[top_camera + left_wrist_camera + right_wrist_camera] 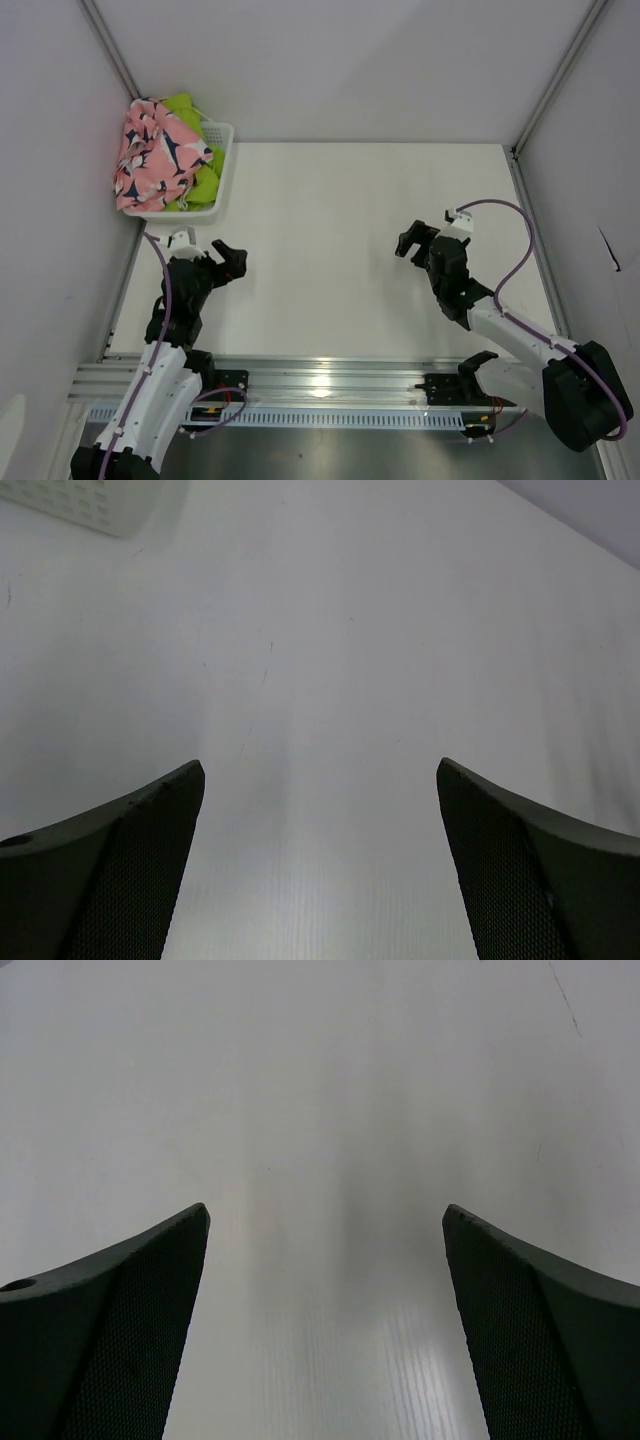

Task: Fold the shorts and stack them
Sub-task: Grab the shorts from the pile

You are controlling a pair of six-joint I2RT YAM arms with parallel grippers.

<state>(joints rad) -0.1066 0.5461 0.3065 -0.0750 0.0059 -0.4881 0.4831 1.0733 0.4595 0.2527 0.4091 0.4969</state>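
The pink shorts with navy-and-white print (148, 155) lie crumpled on top of the lime green shorts (200, 178) inside the white mesh basket (222, 135) at the table's far left corner. My left gripper (231, 262) is open and empty over bare table, a short way in front of the basket. My right gripper (414, 240) is open and empty over the table's right half. In the left wrist view the gripper (320, 780) shows only bare table between its fingers, and so does the gripper in the right wrist view (326, 1222).
The white table (330, 250) is walled on the left, back and right. A corner of the basket (95, 505) shows at the top left of the left wrist view. A metal rail (330, 385) runs along the near edge by the arm bases.
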